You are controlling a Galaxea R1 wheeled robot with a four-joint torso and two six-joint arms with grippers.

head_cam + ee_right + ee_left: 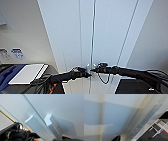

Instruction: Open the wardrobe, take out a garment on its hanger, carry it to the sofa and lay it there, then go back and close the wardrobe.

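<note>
Wardrobe opening: grippers at handles

Grippers first: my left gripper (pixel 86 74) and right gripper (pixel 93 70) meet at six o'clock, against the handles (pixel 41 129); finger spread: cannot tell. Beyond, wardrobe (pixel 110 30), doors shut. Step: opening. Next, I judge: firm grasps, outward pull.

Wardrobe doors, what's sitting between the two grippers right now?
In the head view, the pair of small white handles at the seam of the wardrobe lies between the left gripper and the right gripper.
</note>
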